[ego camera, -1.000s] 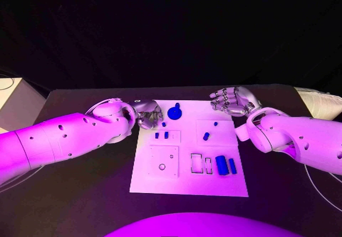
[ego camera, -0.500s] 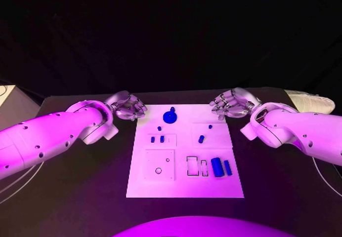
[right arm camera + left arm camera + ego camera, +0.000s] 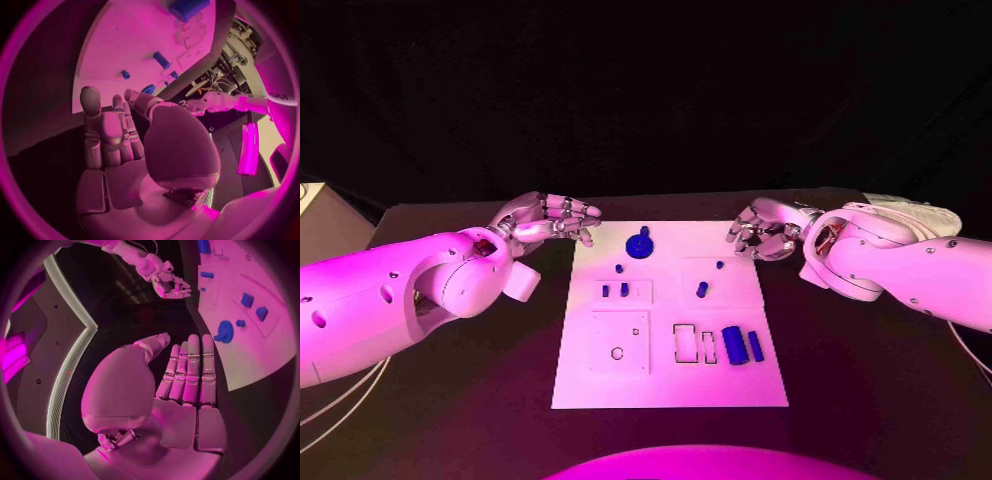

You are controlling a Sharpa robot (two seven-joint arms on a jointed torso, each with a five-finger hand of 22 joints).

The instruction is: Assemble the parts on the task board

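Left hand (image 3: 548, 218): in the head view it hovers over the black table (image 3: 459, 380) just off the far left corner of the task board (image 3: 668, 385), fingers partly curled, holding nothing. The left wrist view adds what the head view cannot resolve: the left hand's fingers (image 3: 190, 371) lie straight and pressed side by side, the thumb set apart, the palm bare.

Task board: a white plate at the middle of the table, between the two hands. At its far edge stands a round blue part (image 3: 640, 245) with a small stem; the left wrist view shows the same part (image 3: 223, 332) close beyond the fingertips. Going left to right across the board, two small blue parts (image 3: 615, 290) sit in a shallow rectangular recess on the left, a small blue peg (image 3: 702, 289) sits near the middle, and two blue blocks (image 3: 743, 346) lie flat on the near right, beside two outlined slots (image 3: 695, 344).

Right hand (image 3: 764, 229): it hovers off the far right corner of the board, fingers curled inward, nothing between them. In the right wrist view the right hand's fingers (image 3: 103, 134) run close together and the palm is bare; the board edge and several blue parts lie beyond them.

Surroundings: black cloth behind the table.
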